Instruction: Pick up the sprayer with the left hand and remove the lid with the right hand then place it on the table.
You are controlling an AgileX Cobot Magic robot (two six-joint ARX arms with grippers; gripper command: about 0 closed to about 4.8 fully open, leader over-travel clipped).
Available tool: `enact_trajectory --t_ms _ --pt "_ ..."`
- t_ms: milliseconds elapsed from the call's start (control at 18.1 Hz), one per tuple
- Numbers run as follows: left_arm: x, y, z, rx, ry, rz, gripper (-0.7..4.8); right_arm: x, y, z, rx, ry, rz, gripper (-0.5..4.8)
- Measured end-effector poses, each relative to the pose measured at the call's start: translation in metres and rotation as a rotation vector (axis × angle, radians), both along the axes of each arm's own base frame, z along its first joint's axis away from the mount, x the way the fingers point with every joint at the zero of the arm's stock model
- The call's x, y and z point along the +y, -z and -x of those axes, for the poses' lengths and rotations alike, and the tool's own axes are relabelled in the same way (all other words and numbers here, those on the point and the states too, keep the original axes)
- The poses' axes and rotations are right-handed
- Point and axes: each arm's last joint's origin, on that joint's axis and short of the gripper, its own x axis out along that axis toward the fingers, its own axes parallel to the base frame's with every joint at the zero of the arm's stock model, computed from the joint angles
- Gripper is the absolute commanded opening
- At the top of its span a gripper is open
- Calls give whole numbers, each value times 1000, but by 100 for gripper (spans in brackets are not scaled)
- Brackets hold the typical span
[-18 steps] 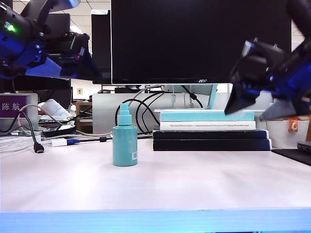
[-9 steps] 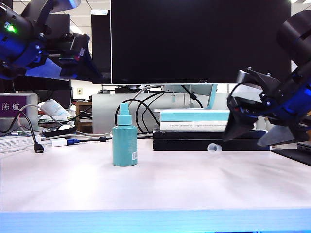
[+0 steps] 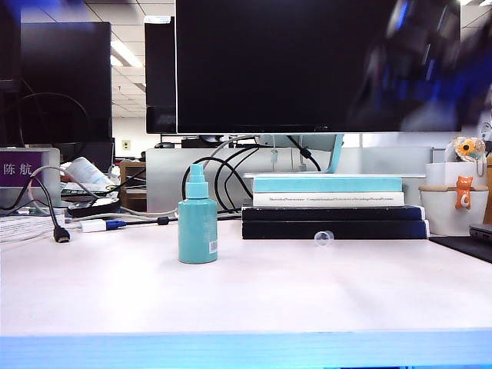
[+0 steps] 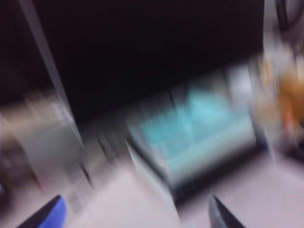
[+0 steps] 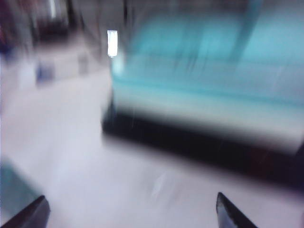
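Sprayer: the teal spray bottle stands upright on the table, left of centre, its nozzle neck bare and nothing touching it.
Lid: the small clear cap lies on the table to the right of the bottle, well apart from it, just in front of the stack of books.
Left hand: not visible in the exterior view. Its wrist view is badly blurred; only two finger tips show at the frame edge, far apart with nothing between them, so the left gripper reads as released and empty.
Right hand: a dark blurred mass high at the right in the exterior view, well above the table. In its wrist view the right gripper shows two tips set wide with bare table between them: released, holding nothing.
Done: judging by how things lie, the cap is off the bottle and resting on the table, which is what the task asks for.
Left: nothing obvious; the bottle is set down and both arms are clear of the objects.
Risk: the cap is round and light, so it could roll if nudged.
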Motion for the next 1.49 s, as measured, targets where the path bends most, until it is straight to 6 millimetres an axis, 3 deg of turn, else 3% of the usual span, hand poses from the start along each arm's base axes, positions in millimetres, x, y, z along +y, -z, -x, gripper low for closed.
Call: enact_trajectory --t_ms 55,111,277,332,443,498,609,830,941,1052,1162,1328,1494 --pt "6 -10 11 -52 -7 25 334 -3 -16 9 -73 24 -2 479" --pt "9 -13 16 -64 -10 24 270 -5 -22 14 -104 35 -5 479" --pt "29 -9 45 -6 -114 -20 236 -15 -55 49 -236 80 6 479" --pt "35 -6 54 -4 -140 -20 236 -19 -65 60 -286 97 13 440" --pt "57 -9 89 -139 -217 84 235 -33 -88 101 -423 187 27 206" --pt "65 -13 100 -189 -280 137 231 -37 -95 117 -480 208 37 132" --pt "71 -4 106 -157 -357 101 179 -40 -94 127 -469 204 60 -12" --pt "71 16 105 7 -362 4 83 -42 -60 136 -362 163 108 -6" --pt "68 18 106 76 -252 114 67 -45 -1 147 -338 179 -29 -6" --pt "66 22 105 69 -192 75 49 -47 17 157 -404 188 -119 -6" --pt "59 47 95 88 -146 29 47 -49 40 158 -394 229 -147 -6" --pt "52 77 84 99 -123 10 23 -48 55 154 -335 234 -126 -6" --pt "50 89 80 43 -141 -43 -6 -48 60 153 -322 249 -119 -6"
